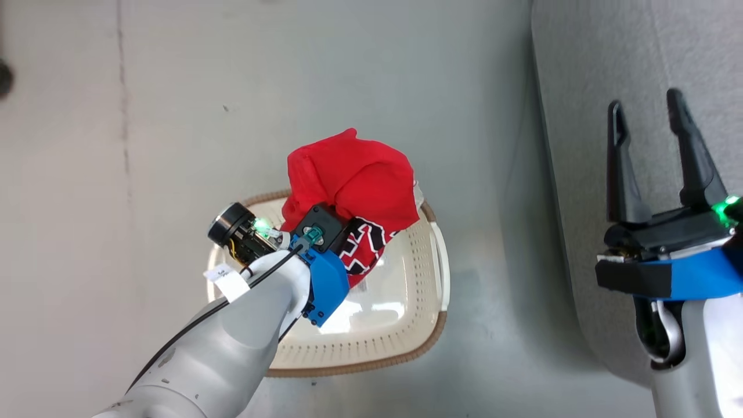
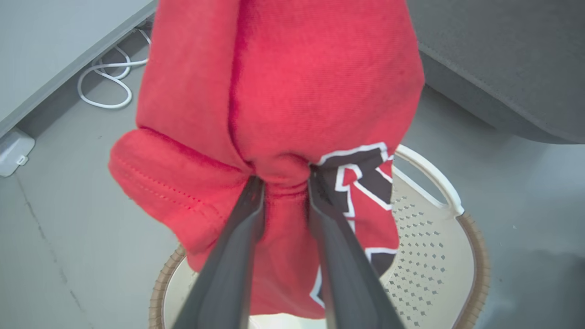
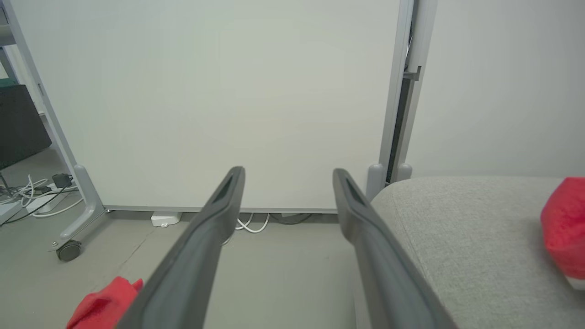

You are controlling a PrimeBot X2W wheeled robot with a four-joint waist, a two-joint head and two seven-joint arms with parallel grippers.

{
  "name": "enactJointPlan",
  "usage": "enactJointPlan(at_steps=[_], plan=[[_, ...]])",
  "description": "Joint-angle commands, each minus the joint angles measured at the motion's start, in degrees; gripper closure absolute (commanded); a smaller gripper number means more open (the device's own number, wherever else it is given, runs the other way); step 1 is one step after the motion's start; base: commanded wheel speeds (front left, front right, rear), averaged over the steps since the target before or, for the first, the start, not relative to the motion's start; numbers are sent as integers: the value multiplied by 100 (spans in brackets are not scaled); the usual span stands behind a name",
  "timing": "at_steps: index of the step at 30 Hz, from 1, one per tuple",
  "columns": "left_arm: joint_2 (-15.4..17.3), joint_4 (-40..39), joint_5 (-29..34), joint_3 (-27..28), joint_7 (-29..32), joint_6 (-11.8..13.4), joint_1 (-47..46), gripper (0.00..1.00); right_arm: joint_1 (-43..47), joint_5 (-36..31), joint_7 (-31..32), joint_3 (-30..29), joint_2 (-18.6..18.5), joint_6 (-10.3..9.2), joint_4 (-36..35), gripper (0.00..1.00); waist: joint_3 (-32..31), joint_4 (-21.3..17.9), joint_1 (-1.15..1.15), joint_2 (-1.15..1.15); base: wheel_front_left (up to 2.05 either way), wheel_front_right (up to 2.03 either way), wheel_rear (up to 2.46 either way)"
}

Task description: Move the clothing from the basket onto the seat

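Clothing (image 2: 283,91) clamped by left pincer (image 2: 284,183) covers its tips.

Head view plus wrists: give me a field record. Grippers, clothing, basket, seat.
left gripper: shut on the clothing, held over the basket
right gripper: open, holding nothing, over the seat
basket: on the floor, beside the seat
second red garment: lying on the seat
task status: held clothing not yet on the seat
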Motion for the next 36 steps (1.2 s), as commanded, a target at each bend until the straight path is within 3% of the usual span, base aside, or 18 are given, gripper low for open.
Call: enactJointPlan(at_steps=[1, 7, 20, 36], plan=[[-11, -48, -20, 15, -56, -1, 61, 100, 105, -33, -2, -13, 6, 3, 43, 0, -457, 147, 0, 0, 0, 0, 0], [-10, -306, -206, 180, -143, 66, 285, 100, 454, -53, -2, -24, 32, 3, 281, 0, -1110, 229, 0, 0, 0, 0, 0], [175, -1438, -162, 1112, -144, 183, 871, 100, 1219, -55, -2, 11, 157, 3, 600, 0, -2349, 390, 0, 0, 0, 0, 0], [356, -2869, 179, 1791, -146, 462, 1525, 100, 1766, -16, -3, 34, 289, 3, 810, 0, -3061, 560, 0, 0, 0, 0, 0]])
